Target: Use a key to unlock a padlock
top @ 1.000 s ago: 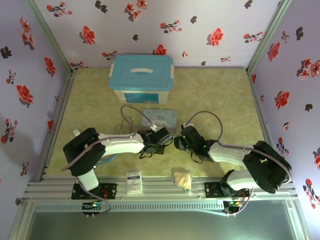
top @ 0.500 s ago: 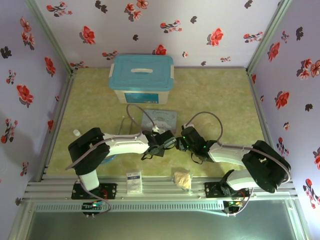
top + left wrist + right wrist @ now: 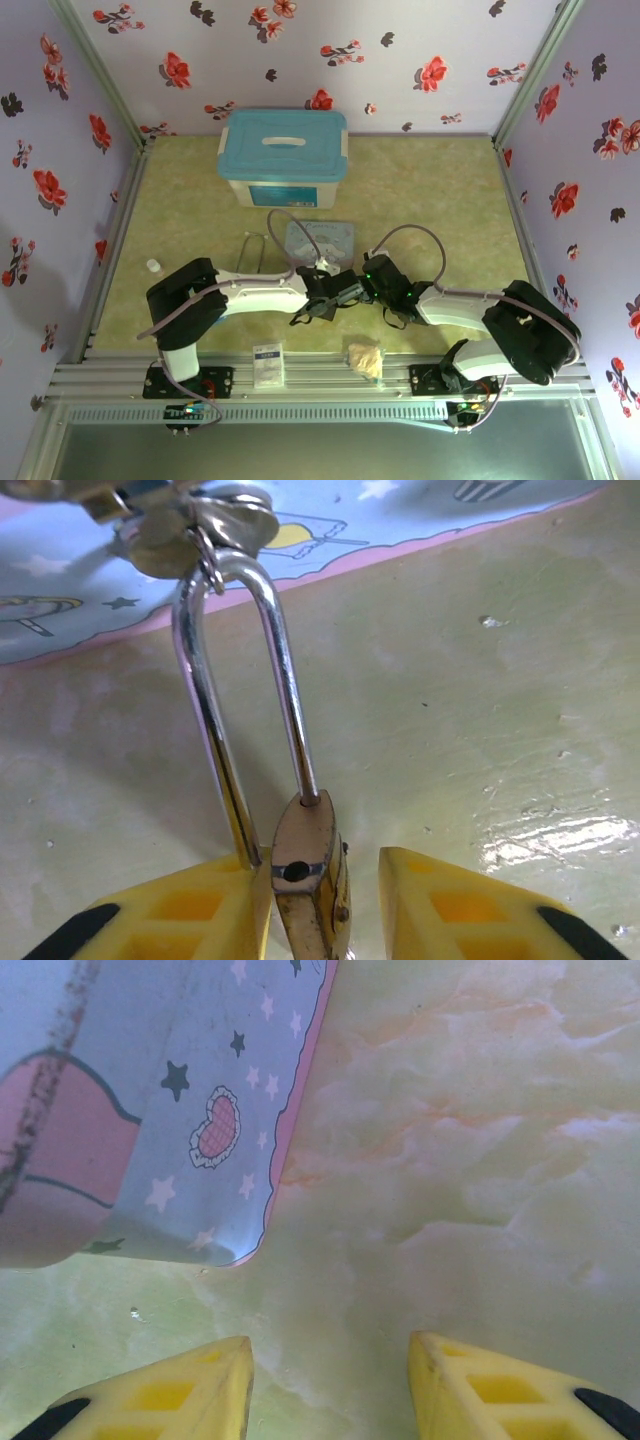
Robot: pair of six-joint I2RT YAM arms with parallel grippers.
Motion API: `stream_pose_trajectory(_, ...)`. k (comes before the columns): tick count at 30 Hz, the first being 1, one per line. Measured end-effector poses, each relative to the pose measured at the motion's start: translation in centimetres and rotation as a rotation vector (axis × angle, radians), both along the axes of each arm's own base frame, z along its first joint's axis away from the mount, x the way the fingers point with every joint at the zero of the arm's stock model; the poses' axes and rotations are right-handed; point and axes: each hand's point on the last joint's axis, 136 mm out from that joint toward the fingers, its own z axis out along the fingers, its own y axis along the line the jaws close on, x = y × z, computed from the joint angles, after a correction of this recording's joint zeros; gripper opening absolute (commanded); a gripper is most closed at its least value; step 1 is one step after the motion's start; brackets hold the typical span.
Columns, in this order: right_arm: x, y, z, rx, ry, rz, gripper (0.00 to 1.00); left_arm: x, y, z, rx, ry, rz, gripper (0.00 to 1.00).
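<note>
**Top view.** We noted the left gripper (image 3: 345, 293) and the right gripper (image 3: 368, 283) meeting tip to tip over the table (image 3: 450, 200). The cartoon tin (image 3: 320, 240) lay just beyond both sets of tips. A blue-lidded box (image 3: 283, 160) stood well beyond the tin. A beige wad (image 3: 365, 358) lay on the near side of the right gripper.

**Left wrist view.** The padlock (image 3: 308, 875) stood between the yellow fingers (image 3: 180, 915) of the left gripper (image 3: 322, 880). Its brass body sat against the finger on the view's left, with a clear gap to the other finger. We recorded the jaws as narrowly parted and not clamped on it. The silvery shackle (image 3: 285, 680) ran straight ahead from the fingertips. We could not tell whether it was latched. The key (image 3: 175, 540) hung on a small ring at the shackle's far bend, over the tin's edge.

**Right wrist view.** The right gripper (image 3: 330, 1390) stood moderately parted, with bare table between its fingers. The tin's corner lay ahead and to the left.
</note>
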Motion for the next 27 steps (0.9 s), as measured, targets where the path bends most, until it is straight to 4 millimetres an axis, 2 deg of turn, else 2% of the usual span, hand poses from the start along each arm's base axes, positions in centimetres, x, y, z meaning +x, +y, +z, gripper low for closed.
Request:
stream_pose_trajectory(5, 0.0, 0.0, 0.0, 0.0, 0.0, 0.0, 0.45, -0.2, -0.3, 0.1, 0.001, 0.002, -0.005, 0.4)
stream_pose_trajectory(19, 0.0, -0.1, -0.1, -0.005, 0.001, -0.002, 0.45, -1.1, -1.0, 0.5, -0.003, 0.004, -0.028, 0.37)
stream_pose_trajectory(27, 0.1, 0.0, -0.2, -0.005, -0.002, -0.004, 0.45, -1.3, -1.0, 0.9, -0.005, 0.0, -0.033, 0.43)
